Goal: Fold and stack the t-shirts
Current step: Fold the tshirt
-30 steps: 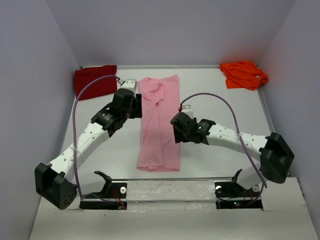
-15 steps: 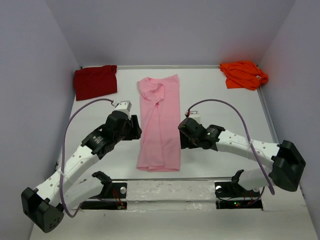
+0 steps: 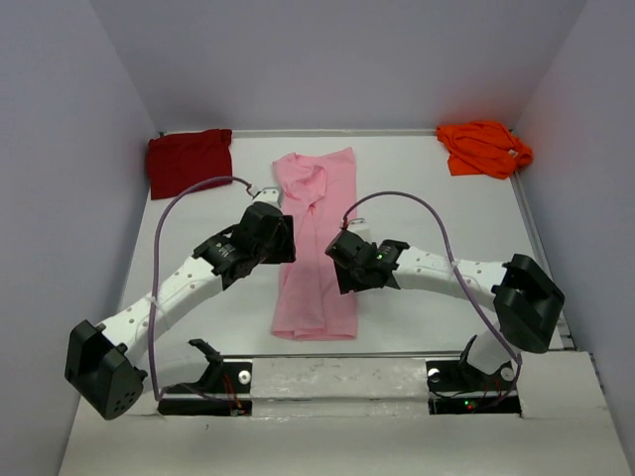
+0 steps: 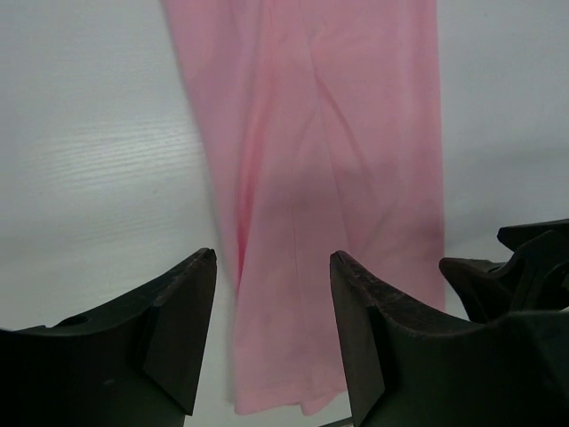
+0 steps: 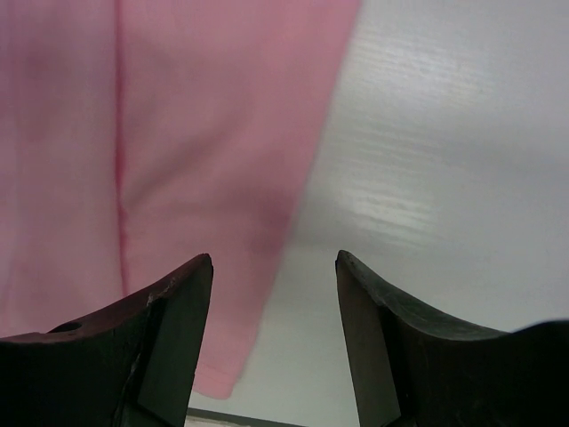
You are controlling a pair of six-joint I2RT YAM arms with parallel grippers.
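A light pink t-shirt (image 3: 316, 238) lies folded into a long narrow strip down the middle of the table. The dark red t-shirt (image 3: 189, 162) lies folded at the back left corner, the bright orange one (image 3: 484, 147) crumpled at the back right. My left gripper (image 3: 281, 248) hovers open over the strip's left edge; in the left wrist view the left gripper (image 4: 273, 258) has pink cloth (image 4: 329, 133) below its gap. My right gripper (image 3: 342, 268) hovers open over the strip's right edge; in the right wrist view the right gripper (image 5: 274, 258) straddles the cloth (image 5: 196, 133) edge. Neither holds anything.
Grey walls close in the white table (image 3: 437, 198) on three sides. The arms' bases and a metal strip (image 3: 337, 377) line the near edge. The right gripper's black body (image 4: 524, 267) shows at the right of the left wrist view.
Both arms have swung inward from beside the pink t-shirt, and their open grippers now hang over its two long edges. No t-shirt has moved.
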